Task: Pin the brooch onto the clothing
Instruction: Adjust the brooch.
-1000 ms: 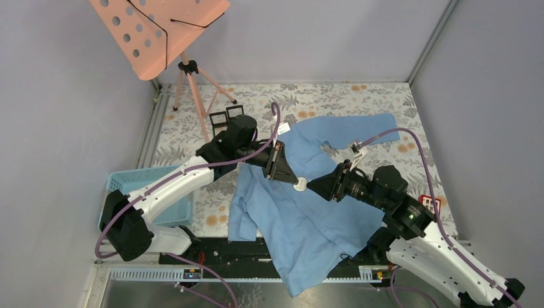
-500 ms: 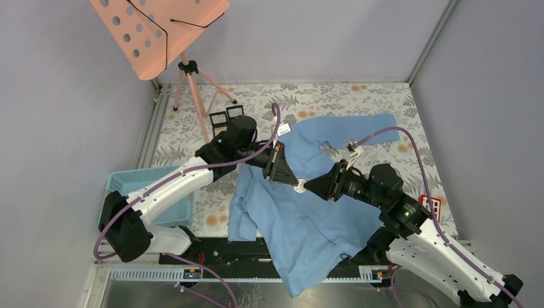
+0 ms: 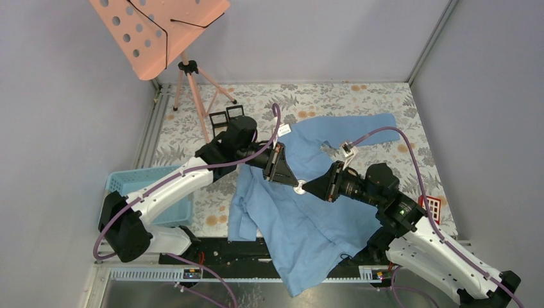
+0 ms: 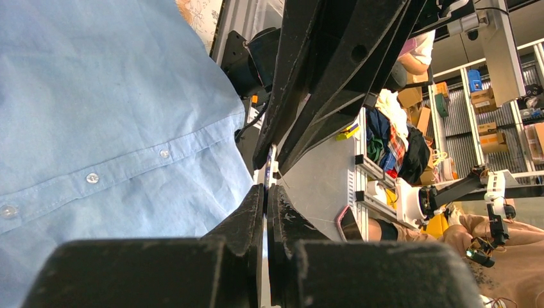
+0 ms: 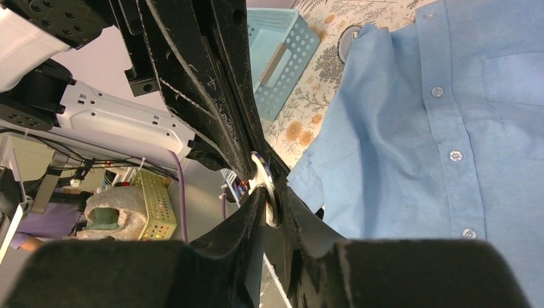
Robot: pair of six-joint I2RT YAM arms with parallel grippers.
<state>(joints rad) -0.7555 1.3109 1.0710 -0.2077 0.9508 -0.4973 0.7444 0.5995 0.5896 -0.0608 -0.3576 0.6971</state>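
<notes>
the brooch (image 3: 299, 187) hangs over the blue shirt (image 3: 314, 224), pinched edge-on in the pressed-together jaws of the left gripper (image 3: 290, 182), while the right gripper (image 3: 308, 187) sets its jaws narrowly either side of the white disc (a firm hold cannot be told), the pinning itself not yet done.

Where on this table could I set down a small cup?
The flowered cloth along the back wall, between the pink stand and the shirt, is bare. A smaller patch lies between the basket and the shirt. The middle is crowded: left end effector and right end effector meet at the brooch.
</notes>
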